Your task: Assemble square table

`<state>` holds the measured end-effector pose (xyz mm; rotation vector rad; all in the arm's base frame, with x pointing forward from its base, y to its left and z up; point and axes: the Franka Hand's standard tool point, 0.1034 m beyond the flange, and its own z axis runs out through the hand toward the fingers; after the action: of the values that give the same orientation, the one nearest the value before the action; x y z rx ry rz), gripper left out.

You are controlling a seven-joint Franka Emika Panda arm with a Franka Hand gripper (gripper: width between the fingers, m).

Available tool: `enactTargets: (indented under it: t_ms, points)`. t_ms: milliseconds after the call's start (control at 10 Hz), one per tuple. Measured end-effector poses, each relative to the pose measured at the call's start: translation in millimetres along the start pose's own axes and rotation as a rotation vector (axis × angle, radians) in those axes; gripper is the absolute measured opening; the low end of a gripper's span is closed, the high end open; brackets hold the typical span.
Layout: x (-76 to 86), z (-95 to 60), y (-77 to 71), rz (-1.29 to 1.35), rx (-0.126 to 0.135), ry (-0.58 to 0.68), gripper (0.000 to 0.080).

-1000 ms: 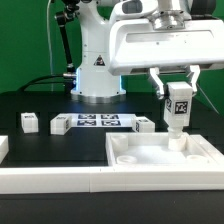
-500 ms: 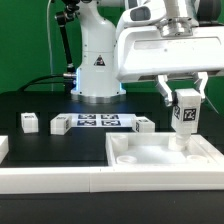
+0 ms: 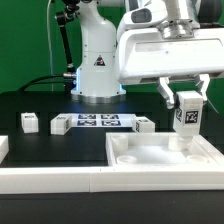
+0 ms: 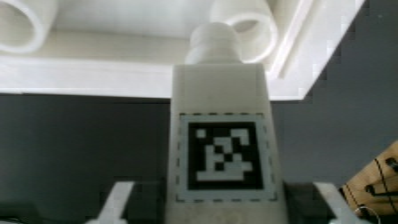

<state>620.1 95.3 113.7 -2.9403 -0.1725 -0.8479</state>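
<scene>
The gripper (image 3: 186, 110) is clenched on a white leg (image 3: 186, 128) and holds it upright, tag facing out. The leg's lower end is at the square slab's (image 3: 150, 172) far corner on the exterior view's right; whether it touches is unclear. A spare leg (image 3: 145, 124) lies just beyond the slab, beside the marker board (image 3: 98, 121).

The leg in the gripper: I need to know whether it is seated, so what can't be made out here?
1. Whether the leg touches the tabletop: exterior view, white on white and too small; wrist view, blurred, and the leg covers the spot.
2. The gripper contact: the wrist view's edge cuts the fingers off.
3. Tags on the loose legs: exterior view, too small to read.
</scene>
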Motion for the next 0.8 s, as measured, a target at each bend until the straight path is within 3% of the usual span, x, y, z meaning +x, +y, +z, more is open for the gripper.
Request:
enactTargets:
  t_ms: [800]
  points:
    - [0.1, 12.0, -9.9, -0.010, -0.002, 0.059, 0.0291]
